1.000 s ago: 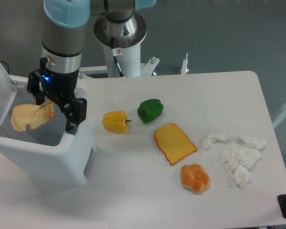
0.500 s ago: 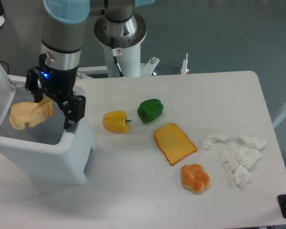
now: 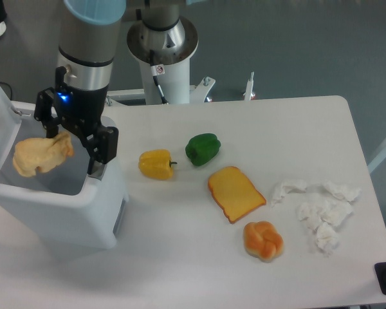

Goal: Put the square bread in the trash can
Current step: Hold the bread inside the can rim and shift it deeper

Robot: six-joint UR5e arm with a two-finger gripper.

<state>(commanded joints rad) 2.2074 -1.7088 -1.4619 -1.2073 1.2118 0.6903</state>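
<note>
Lumpy pale piece [image 3: 42,155] slightly higher

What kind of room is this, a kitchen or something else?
Most likely a robot test lab, not a kitchen: an industrial arm's gripper hangs over a white trash can, and toy-like food such as the square bread and yellow pepper lies on a bare white table.

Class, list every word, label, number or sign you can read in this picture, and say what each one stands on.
No text can be read anywhere.
Small round red-ringed sticker on the white robot base: a sign of some sort, too small to make out.
The square bread, trash can, peppers and table carry no lettering.
</note>
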